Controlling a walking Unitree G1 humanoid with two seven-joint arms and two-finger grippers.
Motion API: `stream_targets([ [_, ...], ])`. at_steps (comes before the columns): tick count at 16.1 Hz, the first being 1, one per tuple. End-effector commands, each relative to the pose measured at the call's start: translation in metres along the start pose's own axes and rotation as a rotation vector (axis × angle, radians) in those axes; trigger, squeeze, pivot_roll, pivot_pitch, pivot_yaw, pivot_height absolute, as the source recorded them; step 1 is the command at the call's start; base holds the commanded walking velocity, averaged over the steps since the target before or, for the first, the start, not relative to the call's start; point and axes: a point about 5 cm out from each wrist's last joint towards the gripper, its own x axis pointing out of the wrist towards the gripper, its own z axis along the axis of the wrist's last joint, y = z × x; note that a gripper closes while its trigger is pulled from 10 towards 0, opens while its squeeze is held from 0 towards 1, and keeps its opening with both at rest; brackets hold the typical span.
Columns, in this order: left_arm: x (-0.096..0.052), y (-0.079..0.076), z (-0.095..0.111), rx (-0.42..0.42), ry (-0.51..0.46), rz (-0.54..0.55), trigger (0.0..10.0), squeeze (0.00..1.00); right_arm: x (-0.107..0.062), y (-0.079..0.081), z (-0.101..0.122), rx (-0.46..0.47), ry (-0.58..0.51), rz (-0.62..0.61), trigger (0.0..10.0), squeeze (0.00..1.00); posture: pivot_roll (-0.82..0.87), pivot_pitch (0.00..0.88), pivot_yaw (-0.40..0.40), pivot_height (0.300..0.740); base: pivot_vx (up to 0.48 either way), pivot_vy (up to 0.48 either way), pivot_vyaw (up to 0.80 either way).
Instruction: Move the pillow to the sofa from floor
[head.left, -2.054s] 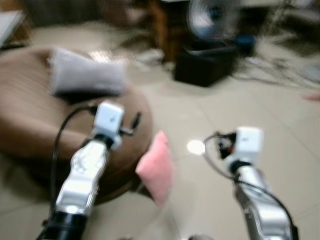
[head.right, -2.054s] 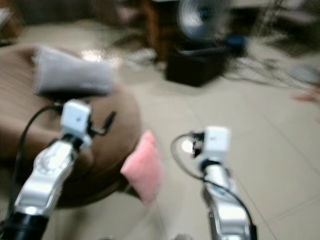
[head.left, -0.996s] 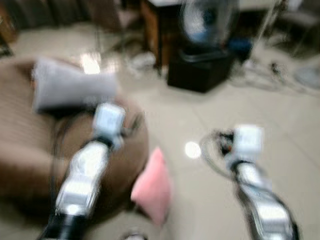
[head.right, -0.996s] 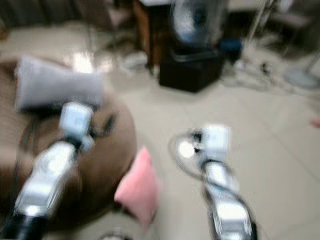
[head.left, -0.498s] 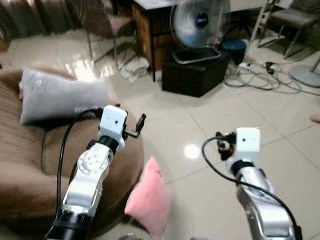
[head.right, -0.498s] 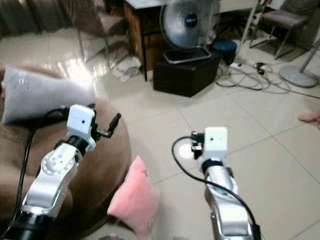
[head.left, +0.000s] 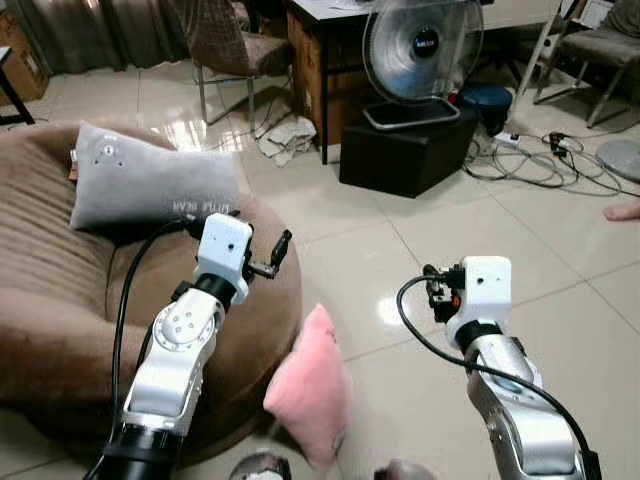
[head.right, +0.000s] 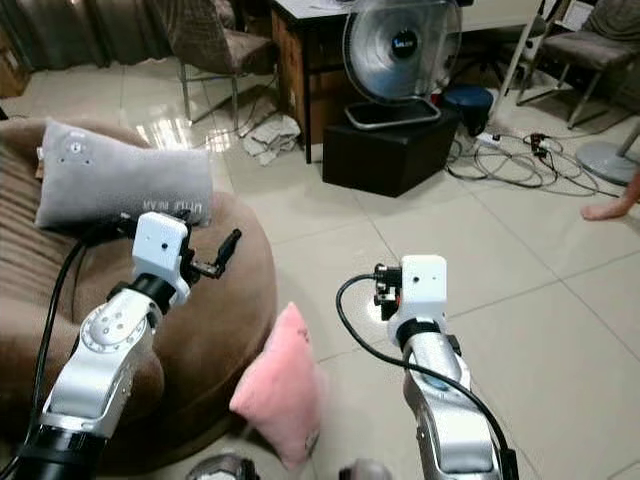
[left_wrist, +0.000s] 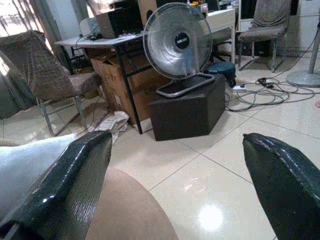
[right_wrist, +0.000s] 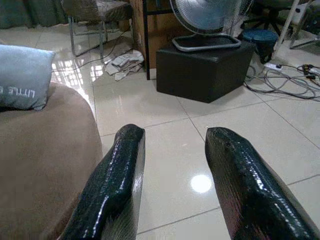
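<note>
A pink pillow (head.left: 310, 395) stands on edge on the tiled floor, leaning against the front of the brown beanbag sofa (head.left: 60, 290). It lies low between my two raised arms. A grey pillow (head.left: 150, 190) rests on top of the sofa. My left gripper (left_wrist: 175, 142) hovers over the sofa's front edge, above and left of the pink pillow, open wide with nothing in it. Over the bare floor to the pillow's right, my right gripper (right_wrist: 175, 132) is open and also empty.
A standing fan (head.left: 422, 45) sits on a black box (head.left: 405, 155) straight ahead. Cables (head.left: 540, 150) trail over the floor at the right, near a person's foot (head.left: 625, 211). A white cloth (head.left: 288, 135), a chair (head.left: 230, 45) and a desk stand behind.
The picture has gone from blurred to sharp and has shifted a little as the camera moved. Both arms hold the same pose, and the pink pillow still leans on the sofa.
</note>
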Motion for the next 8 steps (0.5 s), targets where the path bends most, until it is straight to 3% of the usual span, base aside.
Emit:
stream_targets([
  [1, -0.002, 0.0008, -0.0031, 0.005, 0.014, -0.002, 10.0, 0.0, -0.0014, -0.0001, -0.0023, 0.0, 0.01, -0.002, 10.0, 0.0, -0.06, 0.027, 0.035, 0.645, 0.0, 0.0, 0.0],
  [6, -0.0032, -0.0036, -0.0074, -0.067, 0.041, -0.03, 10.0, 0.0, -0.0022, 0.0009, -0.0022, 0.007, 0.002, 0.018, 10.0, 0.0, -0.06, 0.032, 0.036, 0.595, 0.0, 0.0, 0.0],
  [7, -0.0042, -0.0074, -0.008, -0.124, 0.048, -0.067, 10.0, 1.0, -0.0036, 0.0025, -0.0032, 0.004, 0.003, 0.046, 10.0, 1.0, -0.06, 0.034, 0.037, 0.595, 0.0, 0.0, 0.0],
  [8, -0.0045, -0.0084, -0.007, -0.136, 0.044, -0.079, 10.0, 1.0, -0.0041, 0.0031, -0.0042, 0.015, 0.006, 0.051, 10.0, 1.0, -0.06, 0.034, 0.037, 0.595, 0.0, 0.0, 0.0],
])
